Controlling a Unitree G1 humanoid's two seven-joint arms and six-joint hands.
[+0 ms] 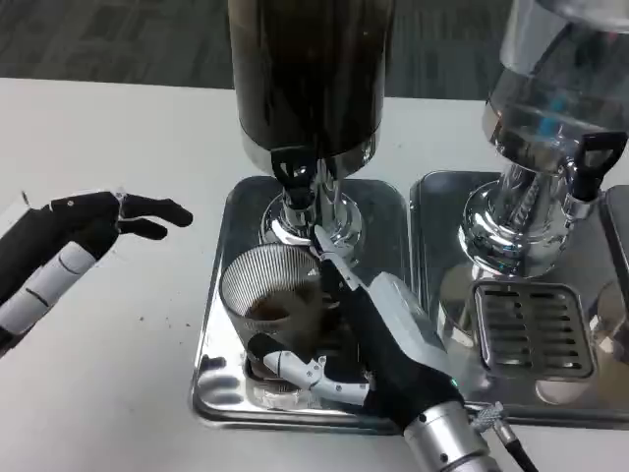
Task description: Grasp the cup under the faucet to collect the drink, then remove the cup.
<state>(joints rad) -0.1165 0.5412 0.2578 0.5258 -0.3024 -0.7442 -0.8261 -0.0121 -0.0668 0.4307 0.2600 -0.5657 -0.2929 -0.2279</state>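
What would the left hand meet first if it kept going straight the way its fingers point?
Probably the lower part of the dark dispenser: the left hand points rightward over bare table, though its height is unclear.

The right hand [378, 334] covers the right side and lower front of the ribbed cup [267, 295], so where its fingers press the glass behind cannot be told. Its forearm [457, 444] runs out of the bottom edge. The dark dispenser [310, 69] above the hand is cut off by the top edge, as is the clear dispenser [560, 79] to its right. The left hand [84, 231] is cut at the left edge, its palm side hidden.
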